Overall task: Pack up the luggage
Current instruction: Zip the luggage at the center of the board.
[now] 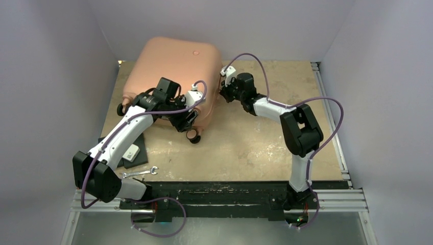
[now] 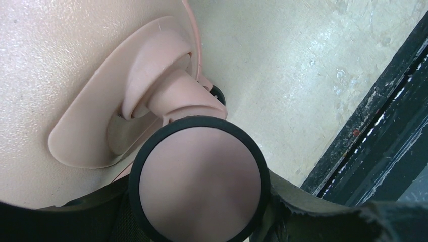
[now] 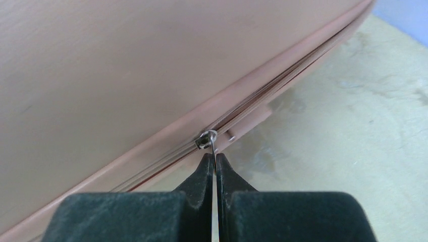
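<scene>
Left gripper (image 1: 186,122) on wheel (image 2: 199,181), right gripper (image 3: 216,166) on zipper (image 3: 208,139)

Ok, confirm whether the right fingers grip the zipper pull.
Yes, the right fingers pinch the thin metal zipper pull at the luggage seam.

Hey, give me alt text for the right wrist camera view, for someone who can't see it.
The right gripper is shut on the small metal zipper pull of a salmon-pink suitcase, at the zipper line running along its edge. The suitcase shell fills the upper left, and the bare tan table shows at the right.
</scene>
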{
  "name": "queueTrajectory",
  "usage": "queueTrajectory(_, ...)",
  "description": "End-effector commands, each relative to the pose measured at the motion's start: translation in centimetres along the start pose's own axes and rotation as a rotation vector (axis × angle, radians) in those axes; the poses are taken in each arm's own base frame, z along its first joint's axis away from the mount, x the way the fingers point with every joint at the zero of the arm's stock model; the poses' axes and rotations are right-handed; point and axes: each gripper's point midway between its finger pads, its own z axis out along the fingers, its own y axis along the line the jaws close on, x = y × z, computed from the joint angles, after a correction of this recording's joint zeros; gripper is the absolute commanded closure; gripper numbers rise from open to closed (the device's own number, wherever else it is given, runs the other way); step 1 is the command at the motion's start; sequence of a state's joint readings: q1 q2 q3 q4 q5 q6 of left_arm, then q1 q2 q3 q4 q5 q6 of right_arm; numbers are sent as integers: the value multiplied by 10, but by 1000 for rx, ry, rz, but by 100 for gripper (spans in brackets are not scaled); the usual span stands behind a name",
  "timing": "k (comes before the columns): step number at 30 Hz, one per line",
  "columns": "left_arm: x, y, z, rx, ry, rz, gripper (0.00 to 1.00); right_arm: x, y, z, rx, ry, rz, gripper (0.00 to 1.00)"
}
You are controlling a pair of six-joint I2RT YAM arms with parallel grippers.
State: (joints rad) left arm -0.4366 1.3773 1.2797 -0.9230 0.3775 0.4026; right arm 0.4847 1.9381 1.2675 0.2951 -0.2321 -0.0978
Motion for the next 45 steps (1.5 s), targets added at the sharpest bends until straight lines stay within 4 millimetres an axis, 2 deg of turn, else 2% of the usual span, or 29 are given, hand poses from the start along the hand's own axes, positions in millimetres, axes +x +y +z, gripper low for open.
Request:
queueTrajectory(1,-3,-52,-27,158,-49,10,100,-53,-81,0,250,-111,-8,100)
queueTrajectory(10,3,-75,-32,277,-47,53,100,-69,-140,24,364,-127,9,100)
queueTrajectory(15,8,-86,-31,339,-35,66,100,-77,-165,44,386,-109,25,100)
queueTrajectory(20,14,-87,-29,341,-19,65,100,-87,-177,63,386,-101,9,100)
queueTrajectory(27,14,-86,-30,335,-20,73,100,-100,-177,61,366,-136,43,100)
queueTrajectory(29,14,-88,-31,347,-20,78,100,-105,-183,54,375,-149,78,100)
queueTrajectory(32,17,-90,-31,357,-13,79,100,-108,-202,38,416,-167,165,100)
queueTrajectory(36,21,-93,-35,366,-9,91,100,-100,-233,7,448,-187,261,100)
queueTrajectory(39,27,-98,-38,382,11,101,100,-91,-251,-24,486,-212,267,100)
queueTrajectory(42,29,-100,-41,382,15,116,100,-84,-255,-56,516,-230,248,100)
queueTrajectory(45,30,-101,-44,377,27,127,100,-70,-249,-85,529,-226,243,100)
